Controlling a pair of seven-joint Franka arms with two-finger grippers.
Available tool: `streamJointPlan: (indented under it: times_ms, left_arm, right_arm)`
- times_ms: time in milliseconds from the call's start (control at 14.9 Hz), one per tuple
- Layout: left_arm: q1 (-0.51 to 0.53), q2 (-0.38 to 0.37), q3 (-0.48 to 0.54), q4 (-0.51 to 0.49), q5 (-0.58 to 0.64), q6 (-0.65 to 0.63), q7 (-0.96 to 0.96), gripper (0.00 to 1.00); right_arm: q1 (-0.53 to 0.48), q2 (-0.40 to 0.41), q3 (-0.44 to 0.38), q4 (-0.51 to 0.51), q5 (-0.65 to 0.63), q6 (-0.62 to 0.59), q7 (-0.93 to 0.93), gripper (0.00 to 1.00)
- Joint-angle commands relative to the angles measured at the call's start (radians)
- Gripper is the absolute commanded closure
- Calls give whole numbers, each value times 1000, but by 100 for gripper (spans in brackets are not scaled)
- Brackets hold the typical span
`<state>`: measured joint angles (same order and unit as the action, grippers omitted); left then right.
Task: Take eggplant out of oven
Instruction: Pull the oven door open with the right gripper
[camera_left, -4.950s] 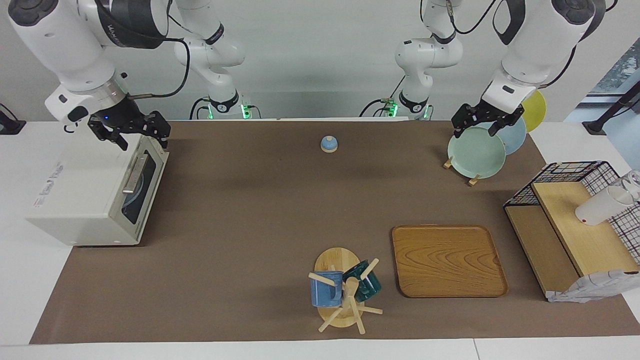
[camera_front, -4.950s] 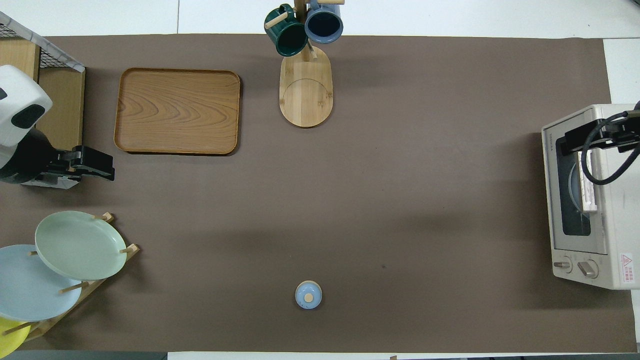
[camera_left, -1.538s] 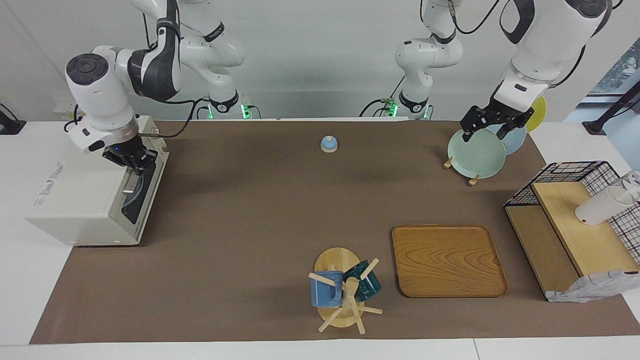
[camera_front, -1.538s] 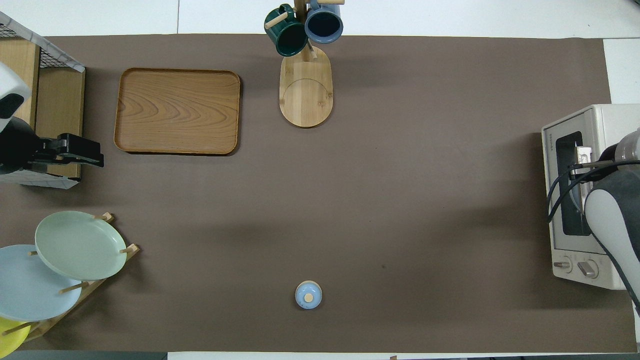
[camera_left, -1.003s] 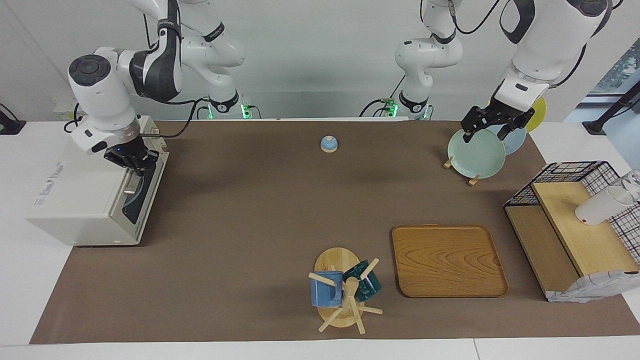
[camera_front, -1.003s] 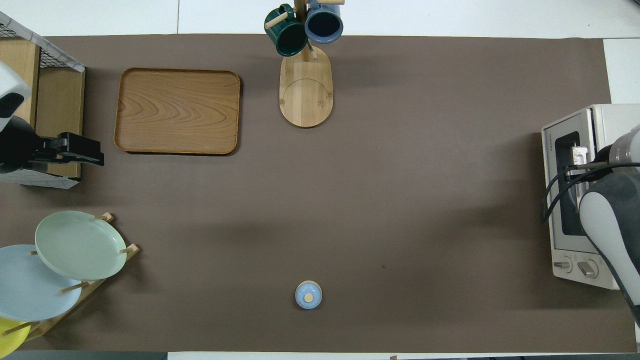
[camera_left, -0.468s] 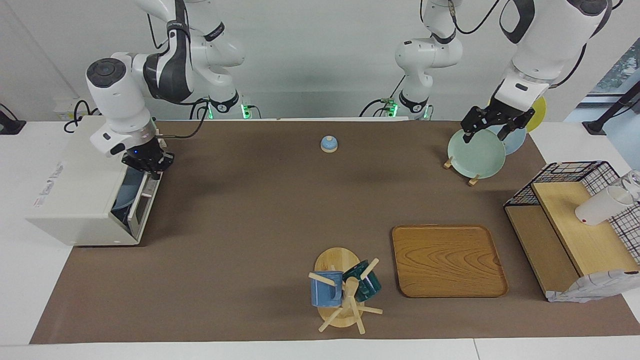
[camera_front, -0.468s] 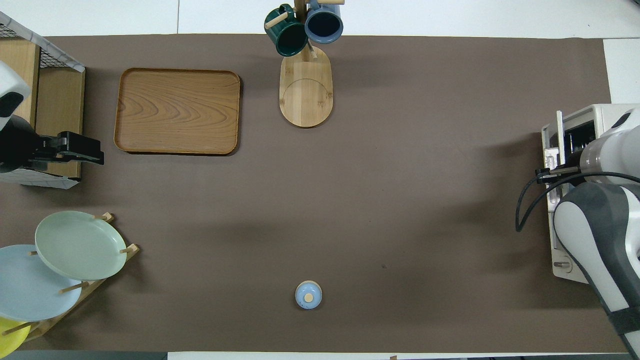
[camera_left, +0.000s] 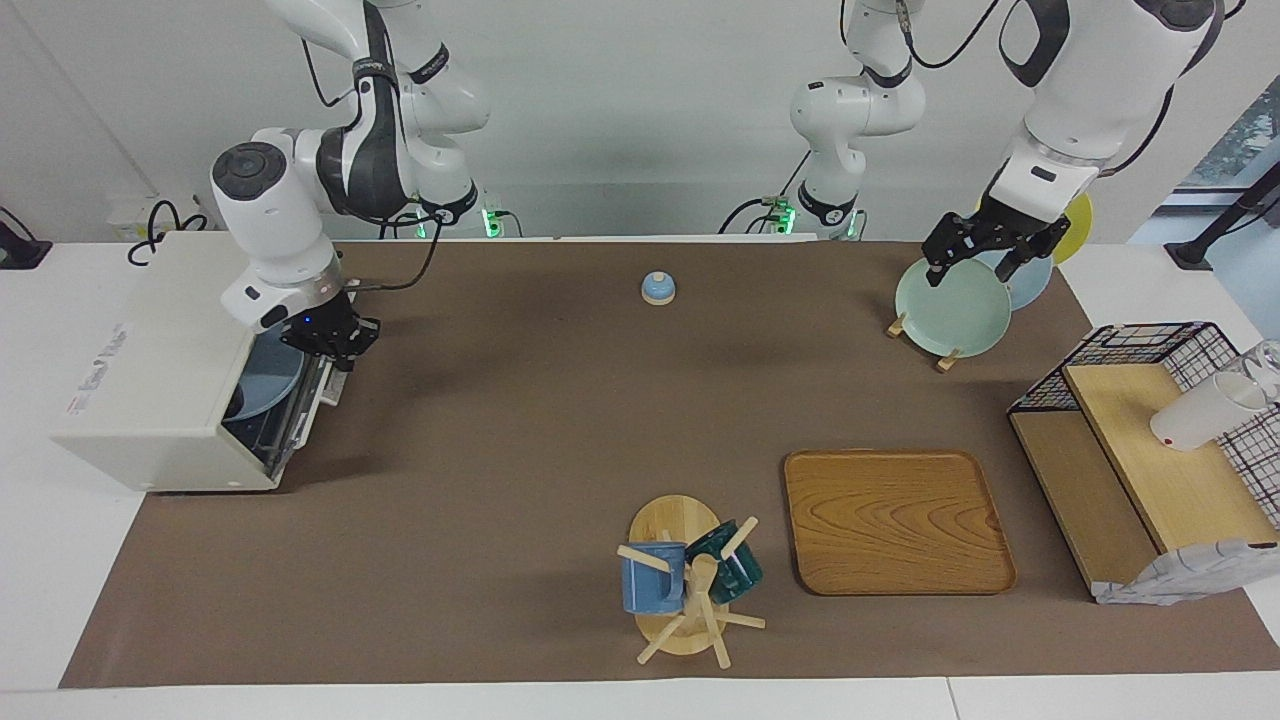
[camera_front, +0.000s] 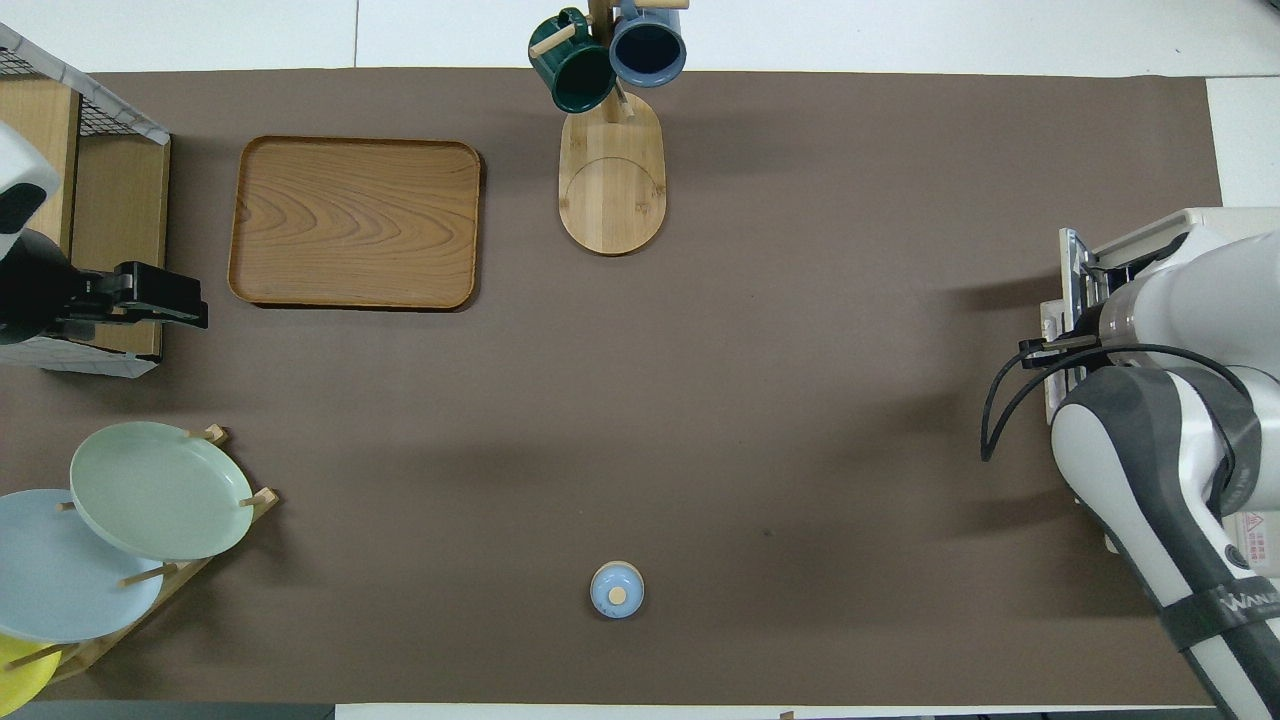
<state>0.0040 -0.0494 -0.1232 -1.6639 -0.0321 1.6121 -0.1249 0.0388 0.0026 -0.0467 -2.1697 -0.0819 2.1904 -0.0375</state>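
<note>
1. The boxy off-white toaster oven (camera_left: 160, 385) sits at the right arm's end of the table, its dark glass door (camera_left: 305, 405) pulled partly down.
2. The right gripper (camera_left: 335, 345) is clenched on the door's silver bar handle.
3. Only a dark end of the eggplant is visible, on a pale blue plate (camera_left: 268, 378) inside.
4. The left gripper (camera_left: 985, 258) waits, fingers spread, by the wooden shelf.
5. Risk: the handle may slip free, letting the door drop.

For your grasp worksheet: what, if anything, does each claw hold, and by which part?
The right claw grips the oven door by its handle. The left claw, by the shelf, holds nothing.
</note>
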Motion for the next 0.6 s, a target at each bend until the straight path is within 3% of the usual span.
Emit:
streamJointPlan:
  times_ms: [0, 535]
  left_arm:
    - [5, -1, -3, -1, -15, 11, 7, 0]
    - [5, -1, -3, 1, -26, 12, 5, 0]
  right_arm:
    - [-8, 69, -15, -6, -25, 117, 40, 100]
    - [7, 148, -12, -6, 27, 170, 71, 100]
